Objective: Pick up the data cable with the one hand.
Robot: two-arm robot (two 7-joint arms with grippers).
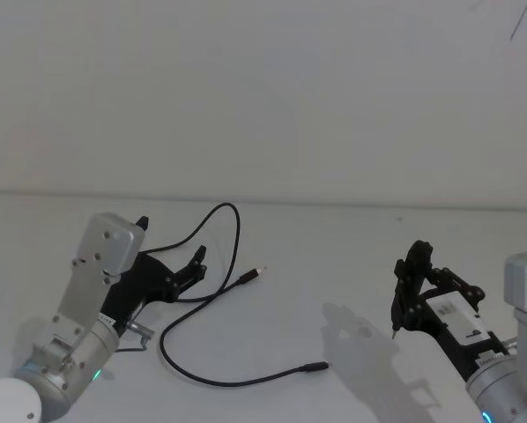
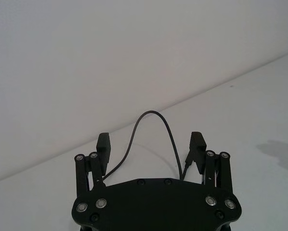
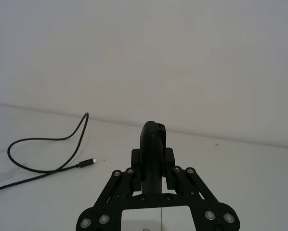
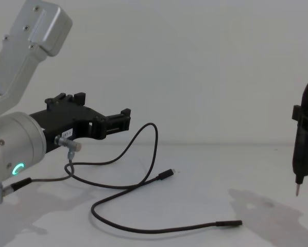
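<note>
The data cable (image 1: 315, 366) lies in loose curves on the white table, a thin black cord with a slim plug (image 4: 166, 174) at one end. Its raised loop (image 2: 151, 112) shows beyond and between the fingers of my left gripper (image 2: 150, 147). That gripper (image 1: 171, 240) is open and empty, hovering just left of the loop and above the table (image 4: 105, 110). The cable also runs across the table at the left of the right wrist view (image 3: 81, 127). On the right, my right gripper (image 1: 413, 282) is raised, well apart from the cable.
The right gripper is shut on a dark upright pen-like tool (image 4: 304, 134) with a thin tip pointing down (image 3: 153, 142). A short grey wire with metal connectors (image 4: 66, 146) hangs by the left wrist. A pale wall stands behind the table.
</note>
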